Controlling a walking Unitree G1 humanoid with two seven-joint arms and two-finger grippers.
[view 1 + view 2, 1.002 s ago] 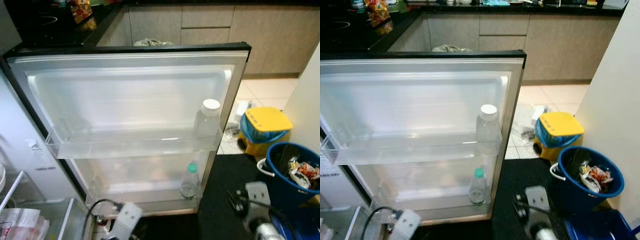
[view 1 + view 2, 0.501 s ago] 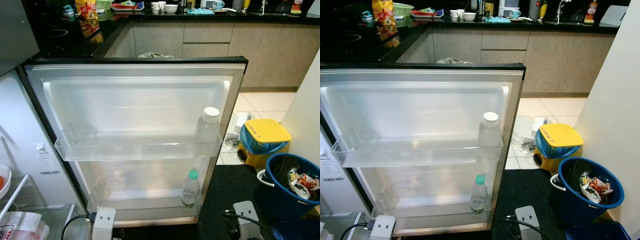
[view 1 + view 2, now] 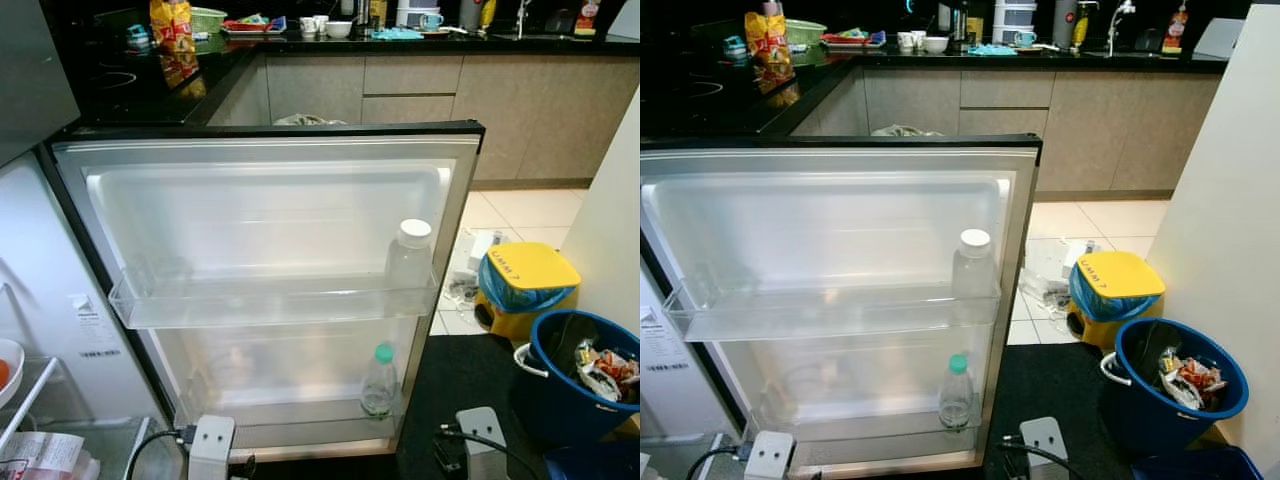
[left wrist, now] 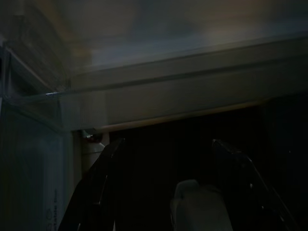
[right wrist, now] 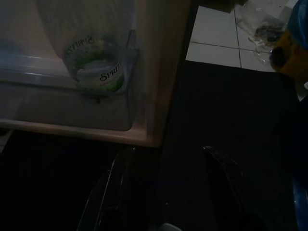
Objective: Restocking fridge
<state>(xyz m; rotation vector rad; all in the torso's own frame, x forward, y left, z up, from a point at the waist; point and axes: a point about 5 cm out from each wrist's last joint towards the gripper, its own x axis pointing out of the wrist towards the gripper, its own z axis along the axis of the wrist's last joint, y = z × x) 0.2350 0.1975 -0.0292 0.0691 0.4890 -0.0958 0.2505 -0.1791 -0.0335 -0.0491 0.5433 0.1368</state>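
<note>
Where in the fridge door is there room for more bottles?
The upper door shelf is bare from its left end up to the white-capped bottle at its right end. The lower door shelf is likewise bare left of the green-capped bottle. Only the right ends are taken.

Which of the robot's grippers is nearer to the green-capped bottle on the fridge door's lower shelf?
The right. The right gripper hangs just below and outward of the green-capped bottle, whose base shows close up in the upper left of its wrist view. The left gripper hangs near the door's hinge end, farther along the lower shelf.
</note>
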